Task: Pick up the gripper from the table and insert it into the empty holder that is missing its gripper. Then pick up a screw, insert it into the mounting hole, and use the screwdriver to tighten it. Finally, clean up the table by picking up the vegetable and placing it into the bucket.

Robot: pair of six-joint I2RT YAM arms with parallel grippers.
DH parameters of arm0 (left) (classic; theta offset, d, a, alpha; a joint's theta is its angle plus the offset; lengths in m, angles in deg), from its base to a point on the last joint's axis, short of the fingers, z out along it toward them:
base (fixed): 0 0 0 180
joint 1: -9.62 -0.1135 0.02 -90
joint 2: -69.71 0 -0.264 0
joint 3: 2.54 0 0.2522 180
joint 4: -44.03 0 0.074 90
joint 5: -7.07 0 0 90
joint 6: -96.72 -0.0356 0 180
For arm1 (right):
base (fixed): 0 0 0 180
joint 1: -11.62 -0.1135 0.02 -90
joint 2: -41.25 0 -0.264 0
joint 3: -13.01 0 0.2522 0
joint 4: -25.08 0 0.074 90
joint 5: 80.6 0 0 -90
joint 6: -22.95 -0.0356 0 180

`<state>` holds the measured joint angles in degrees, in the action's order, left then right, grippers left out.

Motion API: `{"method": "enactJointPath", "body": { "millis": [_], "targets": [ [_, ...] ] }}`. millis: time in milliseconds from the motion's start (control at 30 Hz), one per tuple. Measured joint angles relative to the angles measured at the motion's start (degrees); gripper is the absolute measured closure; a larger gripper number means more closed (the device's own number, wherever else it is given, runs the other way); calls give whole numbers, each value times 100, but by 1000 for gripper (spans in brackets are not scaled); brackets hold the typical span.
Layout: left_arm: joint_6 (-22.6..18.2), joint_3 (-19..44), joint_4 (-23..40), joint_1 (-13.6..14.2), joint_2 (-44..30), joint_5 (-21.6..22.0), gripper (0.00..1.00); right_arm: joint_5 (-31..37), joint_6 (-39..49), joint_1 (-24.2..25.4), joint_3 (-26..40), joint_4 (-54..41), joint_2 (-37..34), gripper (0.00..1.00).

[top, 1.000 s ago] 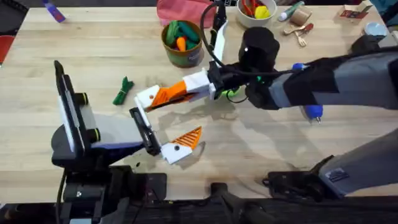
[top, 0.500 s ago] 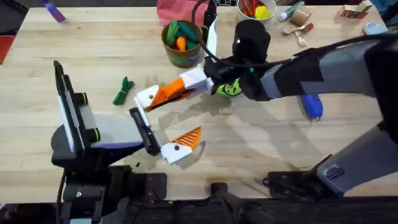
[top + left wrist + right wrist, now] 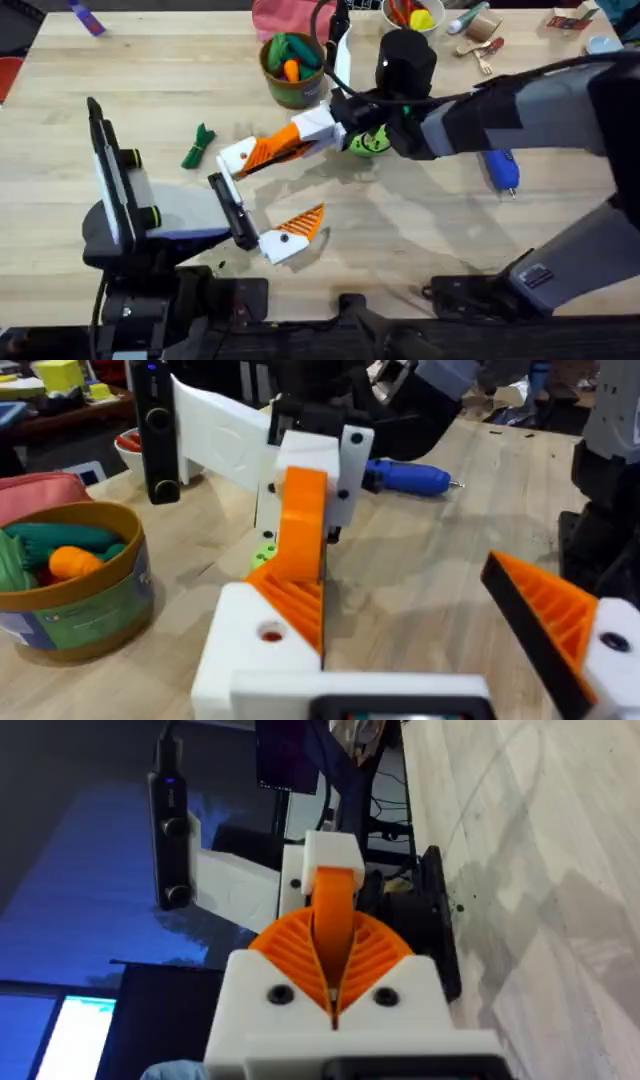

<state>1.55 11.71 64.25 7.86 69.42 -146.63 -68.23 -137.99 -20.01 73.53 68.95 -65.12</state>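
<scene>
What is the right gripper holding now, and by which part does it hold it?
The right gripper is shut on the orange fingertip. Its ribbed pads pinch the end farthest from the white holder.

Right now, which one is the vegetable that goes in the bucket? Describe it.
Start at the bucket at the table's far middle. Nearer and to its left, the vegetable lies alone on bare wood: slim, dark green, flared at one end, unlike the bright green disc beside the right arm.
</scene>
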Motion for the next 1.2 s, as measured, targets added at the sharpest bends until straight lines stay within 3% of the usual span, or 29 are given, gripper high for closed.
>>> {"method": "enactJointPath", "body": {
  "millis": [1200],
  "targets": [
    [0,0,-2,0,0,24,15,-219,-129,-30,302,6,-251,993]
  ]
}}
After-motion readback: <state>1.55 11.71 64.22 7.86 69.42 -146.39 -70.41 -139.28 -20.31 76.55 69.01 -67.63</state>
